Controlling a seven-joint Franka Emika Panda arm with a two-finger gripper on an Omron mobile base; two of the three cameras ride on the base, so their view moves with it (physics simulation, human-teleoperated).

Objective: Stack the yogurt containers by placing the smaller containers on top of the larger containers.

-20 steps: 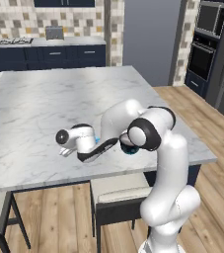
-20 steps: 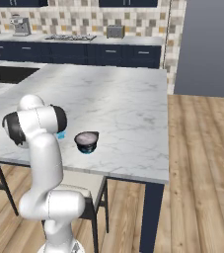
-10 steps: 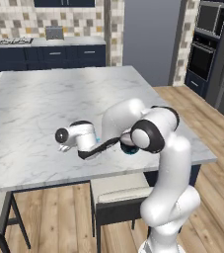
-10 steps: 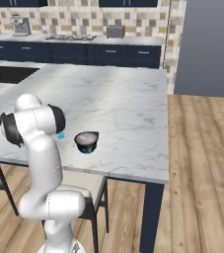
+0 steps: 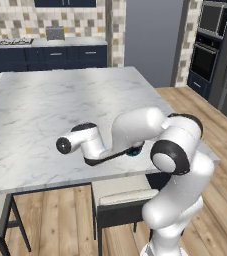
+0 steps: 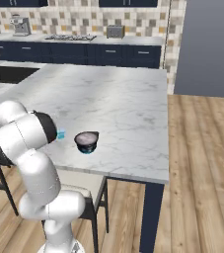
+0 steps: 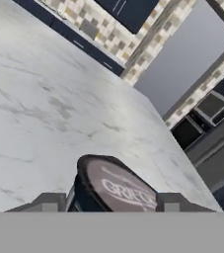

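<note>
Left base view: the white arm folds low over the white-and-grey marble counter [image 5: 60, 100], its forearm lying along the near edge and its hand end reaching toward the near-left part of the counter. The fingers themselves are hidden behind the wrist here, so how far open they are cannot be told from this side. A speck of teal-blue [image 5: 133, 153] peeks out under the forearm beside the near edge; it is too covered to tell which container it belongs to.

Right base view: the wide dark round yogurt cup with a pale greyish-pink top and teal-blue base [image 6: 86, 141] stands upright on the counter close to the near edge, roughly midway along it. Just beside the arm's dark elbow joint, a tiny light-blue patch shows, apart from the wide cup and nearer the arm. Nothing is stacked on the wide cup yet.

Hand view: a dark round cup with a pale lettered lid [image 7: 121, 190] fills the lower middle, between the two dark fingers [image 7: 47, 202], which rise on either side of it. Whether the fingers touch its sides cannot be told. The cup's lid faces the camera at a tilt, so the hand looks at it from low and side-on, with its round body centred in the gap. Judging from that, the coming move is to lift this cup and carry it toward the wide cup.
</note>
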